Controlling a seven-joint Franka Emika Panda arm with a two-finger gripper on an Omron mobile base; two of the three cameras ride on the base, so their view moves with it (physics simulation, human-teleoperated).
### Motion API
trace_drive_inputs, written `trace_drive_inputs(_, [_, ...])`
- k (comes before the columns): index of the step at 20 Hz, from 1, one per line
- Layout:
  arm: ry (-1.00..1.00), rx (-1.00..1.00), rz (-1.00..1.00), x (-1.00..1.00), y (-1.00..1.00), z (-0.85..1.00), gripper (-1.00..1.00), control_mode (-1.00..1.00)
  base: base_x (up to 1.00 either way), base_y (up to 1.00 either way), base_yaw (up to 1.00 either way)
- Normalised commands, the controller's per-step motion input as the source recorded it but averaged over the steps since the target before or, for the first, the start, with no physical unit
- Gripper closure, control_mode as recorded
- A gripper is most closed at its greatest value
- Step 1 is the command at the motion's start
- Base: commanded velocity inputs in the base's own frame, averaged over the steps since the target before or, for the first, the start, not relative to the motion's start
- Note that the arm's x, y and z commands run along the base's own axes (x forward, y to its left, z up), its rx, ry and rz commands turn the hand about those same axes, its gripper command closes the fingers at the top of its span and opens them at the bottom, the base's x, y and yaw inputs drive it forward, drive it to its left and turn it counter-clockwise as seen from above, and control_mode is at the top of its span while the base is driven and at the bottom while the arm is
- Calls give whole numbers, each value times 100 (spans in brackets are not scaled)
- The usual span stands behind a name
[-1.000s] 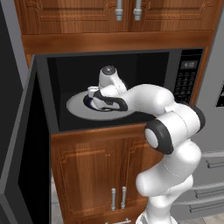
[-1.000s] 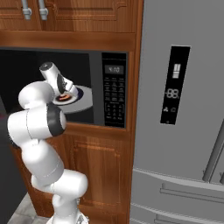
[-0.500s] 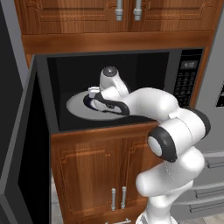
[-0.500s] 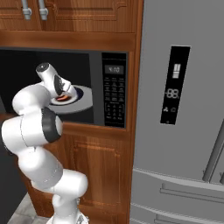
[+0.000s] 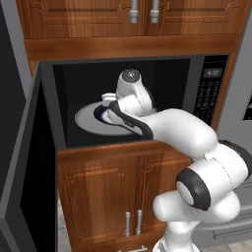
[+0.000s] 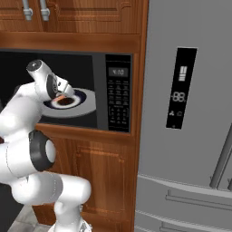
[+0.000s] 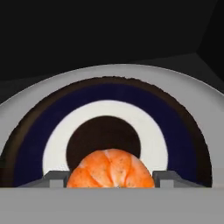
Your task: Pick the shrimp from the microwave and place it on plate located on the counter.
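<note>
The orange shrimp (image 7: pixel 111 168) sits between my two dark fingertips, which press against both its sides; my gripper (image 7: pixel 111 178) is shut on it. Below it lies a navy-and-white ringed dish (image 7: pixel 175 131) with a dark centre, on the grey turntable (image 7: pixel 210 109). From the base views my arm reaches into the dark grey microwave (image 5: pixel 209 93), and the hand hangs over the dish (image 6: pixel 79 96) with a speck of orange shrimp (image 6: pixel 60 95) at its tip. The white plate and the counter are out of view.
The microwave door (image 5: pixel 24 172) stands open to the left of the cavity. Wooden cabinets sit above (image 5: pixel 142 15) and below (image 5: pixel 113 197) the microwave. A steel fridge (image 6: pixel 190 136) stands to the right of the keypad (image 6: pixel 118 104).
The hand has risen slightly over the dish and shifted a little to the right, with the shrimp in its fingers. The elbow has swung lower and closer to the cameras.
</note>
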Motion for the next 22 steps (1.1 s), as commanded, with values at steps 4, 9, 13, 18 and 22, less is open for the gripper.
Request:
trace_drive_inputs(4, [0,0,6,-98,-28,43,100,-100,0,0,0])
trace_drive_inputs(9, [-2,0,9,-100,-67,4,100,-100,0,0,0])
trace_drive_inputs(13, [-11,0,14,-100,-68,-4,100,-100,0,0,0])
trace_drive_inputs(18, [-2,-1,9,-100,-23,9,100,-100,0,0,0])
trace_drive_inputs(22, [0,-3,2,-92,-3,25,100,-100,0,0,0])
